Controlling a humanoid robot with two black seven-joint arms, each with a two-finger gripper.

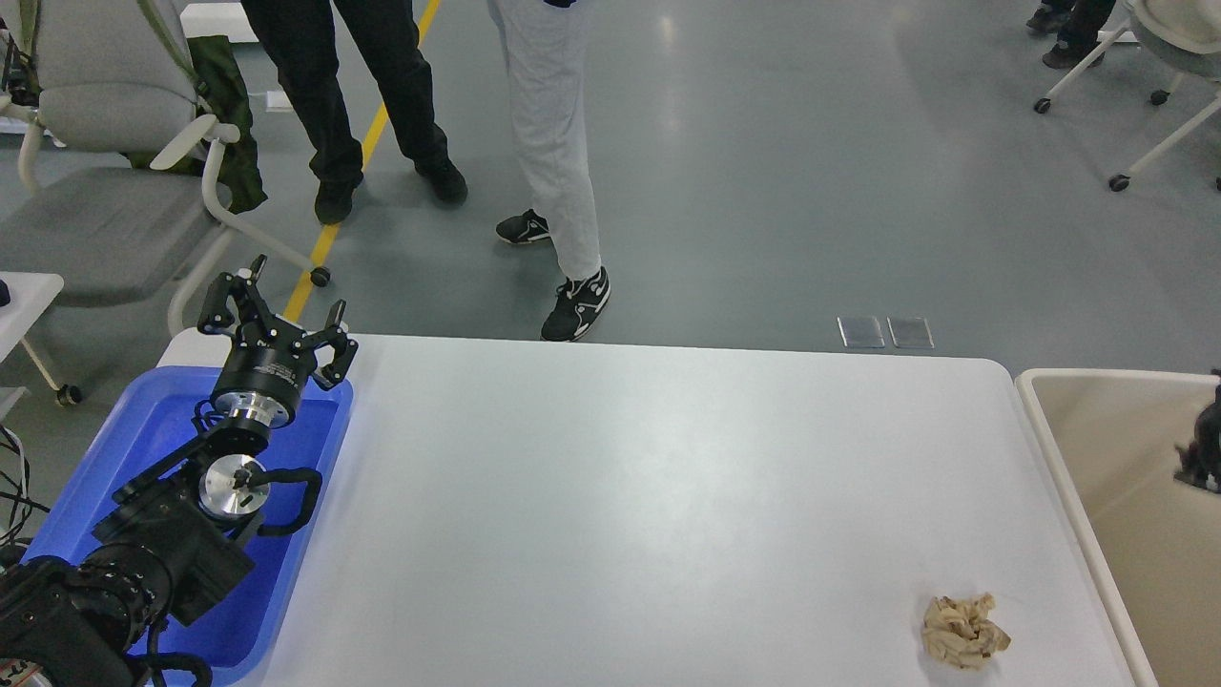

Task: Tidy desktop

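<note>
One item left on the desktop (649, 496): a crumpled paper wad (963, 630), lying near the front right corner, close to the right edge and just short of the beige bin (1049, 448) that stands beside that edge. Otherwise bare white surface from the blue tray (315, 534) across to the wad.

Left gripper (286, 305) raised over the tray's far end, fingers spread wide, holding nothing. Right gripper (1204, 448) barely in view at the right border, over the bin, dark and cut off by the frame; cannot tell whether spread or closed, nor whether anything is in it.

Judging by this, late in the tidying, between picks: no grasp in hand, one piece of rubbish to clear. Next move probably for the right arm, being much nearer: swing back from the bin, come down over the wad with fingers spread, pinch from above, lift, carry the short way right over the bin wall, let go.

Plenty of open room on the tabletop for the approach. Little margin at the wad itself: front edge and right edge both near, so a sideways nudge risks sending it off the table. Bin wall to clear on the way over. People's legs (563, 191) beyond the far edge, well apart from the working area.
</note>
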